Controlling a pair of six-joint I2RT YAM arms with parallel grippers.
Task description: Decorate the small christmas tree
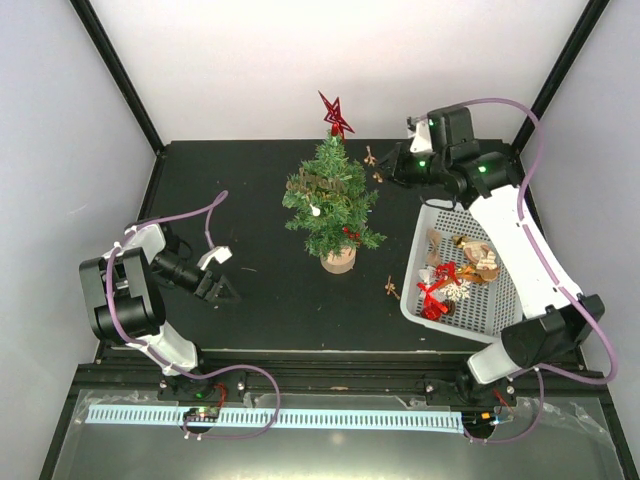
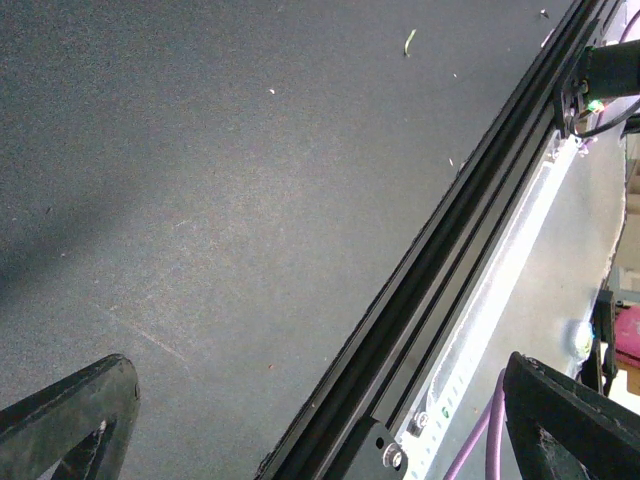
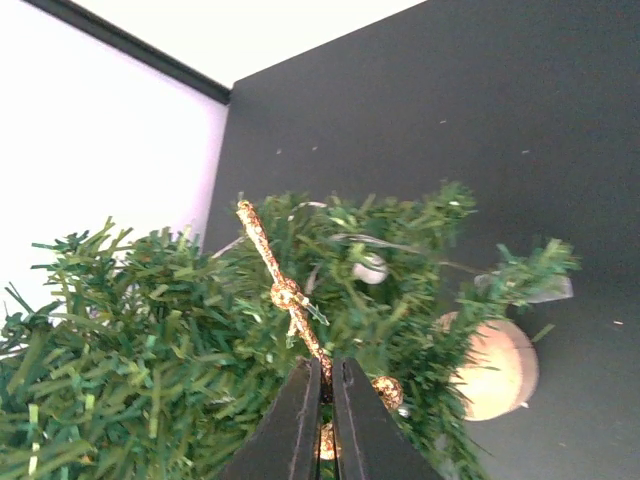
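The small christmas tree (image 1: 330, 205) stands mid-table on its light-wood disc base (image 1: 338, 261). It wears a red star (image 1: 335, 113), a white ball (image 1: 314, 211) and a red bow (image 1: 351, 233). My right gripper (image 1: 386, 167) is at the tree's upper right, shut on a gold glitter ornament (image 1: 372, 157). In the right wrist view the shut gripper (image 3: 325, 372) pinches the ornament's gold stem (image 3: 285, 290) in front of the tree's branches (image 3: 170, 340), with the base (image 3: 495, 368) to the right. My left gripper (image 1: 215, 275) is open over bare table, with its fingers (image 2: 70, 420) far apart and nothing between them.
A white basket (image 1: 500, 300) at the right holds several red, white and wooden ornaments (image 1: 445, 280). A small gold ornament (image 1: 391, 288) lies on the black table between tree and basket. The table's front rail (image 2: 440, 280) shows in the left wrist view.
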